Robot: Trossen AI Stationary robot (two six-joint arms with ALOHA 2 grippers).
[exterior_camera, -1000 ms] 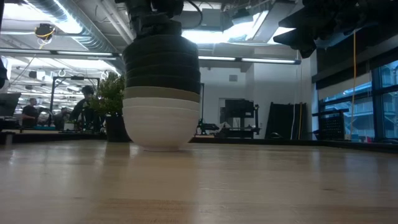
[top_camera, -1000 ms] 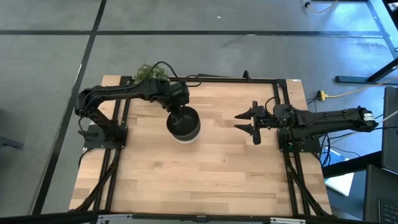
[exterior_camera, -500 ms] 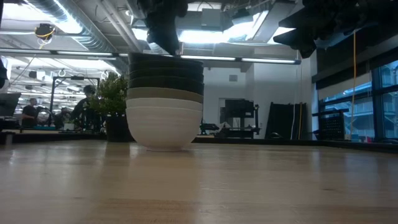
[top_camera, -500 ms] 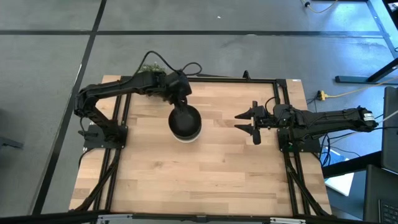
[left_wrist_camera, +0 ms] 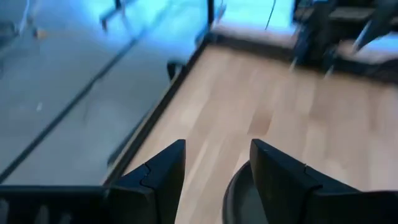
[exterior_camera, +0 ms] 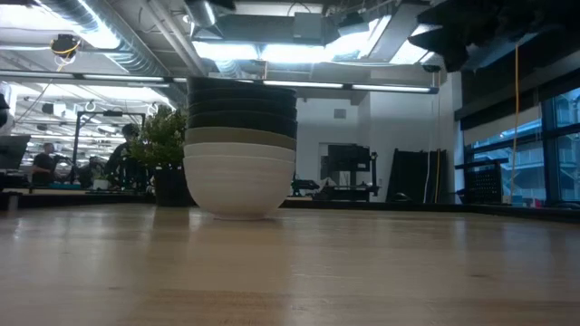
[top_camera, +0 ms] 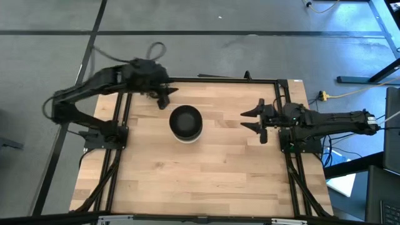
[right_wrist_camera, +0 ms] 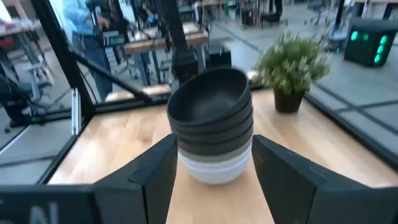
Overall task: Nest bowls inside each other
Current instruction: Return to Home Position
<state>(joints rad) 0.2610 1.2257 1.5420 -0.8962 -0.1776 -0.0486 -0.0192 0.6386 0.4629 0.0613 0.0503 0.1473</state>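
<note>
I have all the bowls [top_camera: 185, 122] in one stack on the tabletop, a little left of centre and nearer the edge where the plant [exterior_camera: 163, 136] stands. The white ones are at the bottom, a grey-olive one sits above them and the black ones are on top. I see no bowl outside the stack, so I judge the nesting done, with only the arms left to park.

The left gripper [top_camera: 164, 97] hangs over the tabletop near the plant's corner, just beside the stack but not touching it. Its jaws are apart and hold nothing. The right gripper [top_camera: 251, 120] waits by the right edge, pointing at the stack and well apart from it, jaws also apart and empty.

My main worry is the left arm. In its wrist view the top bowl's black rim shows close by one finger, so a low or sideways swing could clip that rim. I'd expect the black bowls to slide easily, which could tilt the stack or push it along the wood. That arm is also in the plant's corner, so a wide turn could brush the leaves or tip the pot. The right arm is only a risk if it drives forward.

I can read no brand, label or writing anywhere.
</note>
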